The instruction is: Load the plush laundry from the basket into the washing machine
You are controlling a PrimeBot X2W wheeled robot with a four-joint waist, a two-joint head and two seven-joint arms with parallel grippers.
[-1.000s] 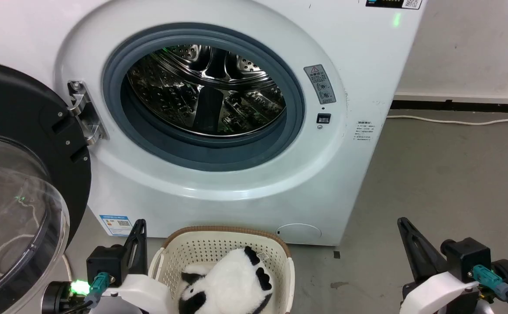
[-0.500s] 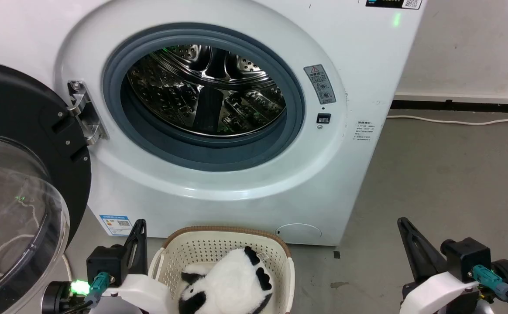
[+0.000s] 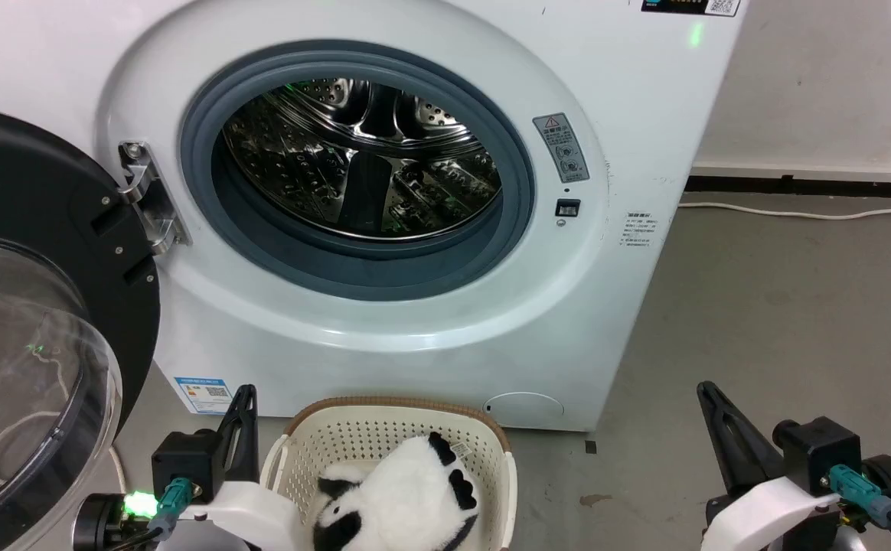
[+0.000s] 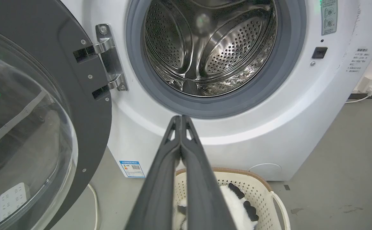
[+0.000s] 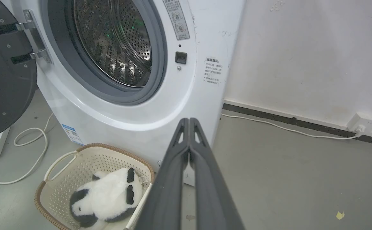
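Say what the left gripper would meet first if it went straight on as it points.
Likely the washer, near the bottom of its grey ring; depth is unclear, so it might enter the drum instead.

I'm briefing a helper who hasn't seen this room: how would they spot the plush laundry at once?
Find the big white washing machine. On the floor before it stands the basket, cream with a brown rim. Inside lies the plush laundry: a fluffy white panda-like toy with black patches, the one furry thing there.
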